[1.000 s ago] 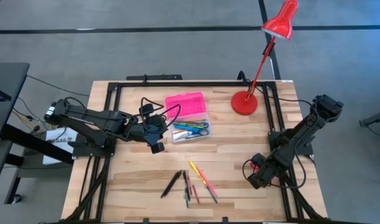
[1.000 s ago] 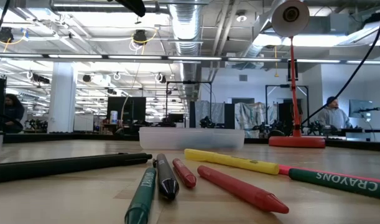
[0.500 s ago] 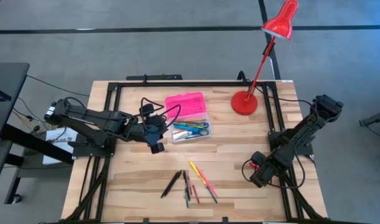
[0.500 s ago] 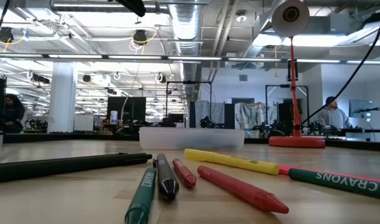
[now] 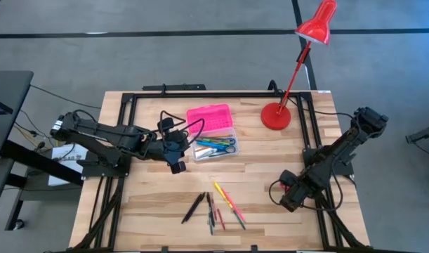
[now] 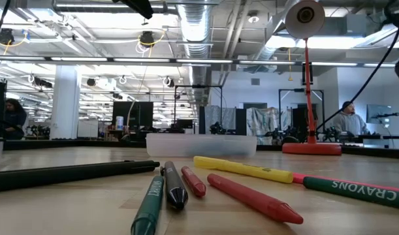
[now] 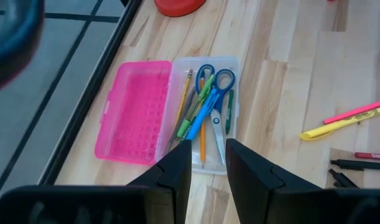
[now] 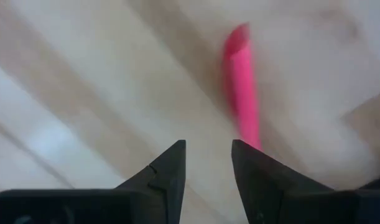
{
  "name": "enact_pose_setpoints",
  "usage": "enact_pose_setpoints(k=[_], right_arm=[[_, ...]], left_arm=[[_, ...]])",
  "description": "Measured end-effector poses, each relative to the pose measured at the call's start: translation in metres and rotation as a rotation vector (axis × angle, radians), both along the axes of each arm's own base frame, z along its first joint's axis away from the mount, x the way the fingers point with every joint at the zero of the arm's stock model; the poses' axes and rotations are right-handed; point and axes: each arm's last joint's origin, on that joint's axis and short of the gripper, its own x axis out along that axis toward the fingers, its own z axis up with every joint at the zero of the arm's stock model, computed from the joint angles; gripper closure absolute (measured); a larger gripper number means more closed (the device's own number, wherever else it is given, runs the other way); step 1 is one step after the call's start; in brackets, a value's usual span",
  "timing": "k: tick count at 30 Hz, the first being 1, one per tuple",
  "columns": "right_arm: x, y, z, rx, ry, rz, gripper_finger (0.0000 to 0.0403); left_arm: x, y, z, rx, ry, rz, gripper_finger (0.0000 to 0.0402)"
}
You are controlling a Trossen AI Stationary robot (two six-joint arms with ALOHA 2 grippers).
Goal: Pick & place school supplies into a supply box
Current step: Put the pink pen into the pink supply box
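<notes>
— Where's the box?
— Toward the far side of the table (image 5: pixel 270 169), just left of the red lamp (image 5: pixel 276 116). Box (image 5: pixel 215 149) open, pink lid (image 5: pixel 208 118) folded back; scissors (image 7: pixel 216 93), pencils and pens inside.
— Left gripper (image 5: pixel 176 166)?
— Just left of the box, above the tabletop. Fingers (image 7: pixel 177 168) a little apart, holding nothing.
— Right gripper (image 5: pixel 287 200)?
— Well right of the box, near the table's front right. Fingers (image 8: pixel 168 171) apart, empty, low over the wood by a blurred pink object (image 8: pixel 242 93).
— Loose supplies?
— In front of the box: pens and crayons (image 5: pixel 215 205) scattered on the wood.
</notes>
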Motion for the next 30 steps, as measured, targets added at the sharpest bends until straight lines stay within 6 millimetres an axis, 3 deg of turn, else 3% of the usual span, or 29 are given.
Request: enact_pose_setpoints(k=[6, 11, 21, 30], right_arm=[[-0.007, -0.008, -0.005, -0.097, 0.083, 0.085, 0.0283], [-0.005, -0.011, -0.021, -0.006, 0.055, 0.126, 0.0283], [-0.005, -0.022, -0.028, 0.044, 0.132, 0.024, 0.0283], [0.02, -0.024, -0.028, 0.235, 0.062, -0.231, 0.0284]], left_arm=[[0.001, 0.004, 0.0, 0.011, 0.004, 0.011, 0.0309], [0.001, 0.006, 0.0, 0.01, 0.007, 0.013, 0.0309], [0.001, 0.007, 0.0, 0.01, 0.01, 0.015, 0.0309], [0.001, 0.008, -0.001, 0.013, 0.019, 0.016, 0.0309]])
